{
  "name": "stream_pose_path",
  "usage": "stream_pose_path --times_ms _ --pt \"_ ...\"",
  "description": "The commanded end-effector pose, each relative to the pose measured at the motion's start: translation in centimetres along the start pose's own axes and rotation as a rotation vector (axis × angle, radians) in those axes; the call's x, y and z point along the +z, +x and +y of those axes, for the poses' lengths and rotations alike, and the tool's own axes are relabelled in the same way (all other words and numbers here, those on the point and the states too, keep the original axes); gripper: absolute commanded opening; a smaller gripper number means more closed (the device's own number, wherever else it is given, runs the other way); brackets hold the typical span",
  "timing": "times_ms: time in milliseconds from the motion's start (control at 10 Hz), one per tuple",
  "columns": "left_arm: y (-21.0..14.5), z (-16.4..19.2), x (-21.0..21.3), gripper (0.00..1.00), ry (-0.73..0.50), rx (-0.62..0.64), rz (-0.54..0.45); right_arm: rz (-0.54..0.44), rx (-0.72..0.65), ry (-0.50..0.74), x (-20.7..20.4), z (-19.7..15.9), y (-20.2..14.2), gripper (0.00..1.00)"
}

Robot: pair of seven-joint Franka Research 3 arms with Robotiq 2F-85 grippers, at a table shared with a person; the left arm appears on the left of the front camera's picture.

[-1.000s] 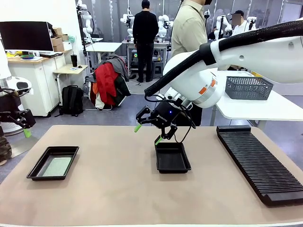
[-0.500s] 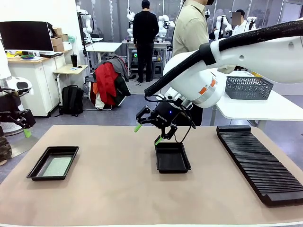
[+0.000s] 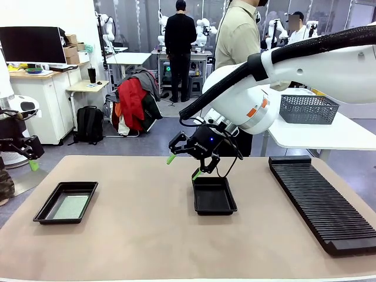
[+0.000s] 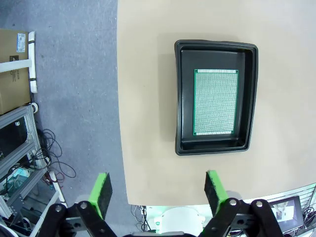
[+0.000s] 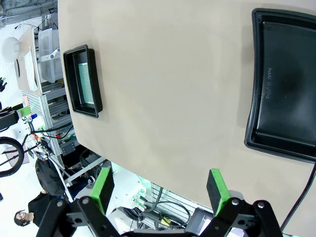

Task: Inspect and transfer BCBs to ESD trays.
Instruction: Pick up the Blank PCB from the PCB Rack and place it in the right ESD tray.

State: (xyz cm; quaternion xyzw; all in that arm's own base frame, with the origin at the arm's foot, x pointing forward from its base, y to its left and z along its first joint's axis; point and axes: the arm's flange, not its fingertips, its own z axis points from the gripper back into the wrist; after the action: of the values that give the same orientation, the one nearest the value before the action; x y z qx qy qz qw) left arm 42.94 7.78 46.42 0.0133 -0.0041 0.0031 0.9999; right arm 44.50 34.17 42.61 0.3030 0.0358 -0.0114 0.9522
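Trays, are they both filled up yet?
Not yet. One green board already lies in the left tray. Nothing is in hand: the right claw hangs open near the middle tray, and the left claw is open too. That middle tray has no board, so it is left to fill.

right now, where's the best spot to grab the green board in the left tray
Probably by its two long edges, from straight above. The BCB lies flat on the floor of the ESD tray, with strips of bare floor beside both long edges to reach into; the raised rim blocks a sideways approach.
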Motion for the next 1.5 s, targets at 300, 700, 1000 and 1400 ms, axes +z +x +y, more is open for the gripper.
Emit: stream_pose_path --times_ms 300,700,1000,1400 --pt "-0.07 0.06 -0.27 1.00 -0.001 -0.006 0.000 -0.003 -0.003 -0.011 0.04 -0.02 -0.03 1.00" --pt "-0.07 0.06 -0.27 1.00 -0.001 -0.006 0.000 -0.003 -0.003 -0.011 0.04 -0.02 -0.03 1.00" --pt "-0.07 0.06 -0.27 1.00 -0.001 -0.006 0.000 -0.003 -0.003 -0.011 0.04 -0.02 -0.03 1.00" --pt "-0.07 0.06 -0.27 1.00 -0.001 -0.006 0.000 -0.003 -0.003 -0.011 0.04 -0.02 -0.03 1.00"
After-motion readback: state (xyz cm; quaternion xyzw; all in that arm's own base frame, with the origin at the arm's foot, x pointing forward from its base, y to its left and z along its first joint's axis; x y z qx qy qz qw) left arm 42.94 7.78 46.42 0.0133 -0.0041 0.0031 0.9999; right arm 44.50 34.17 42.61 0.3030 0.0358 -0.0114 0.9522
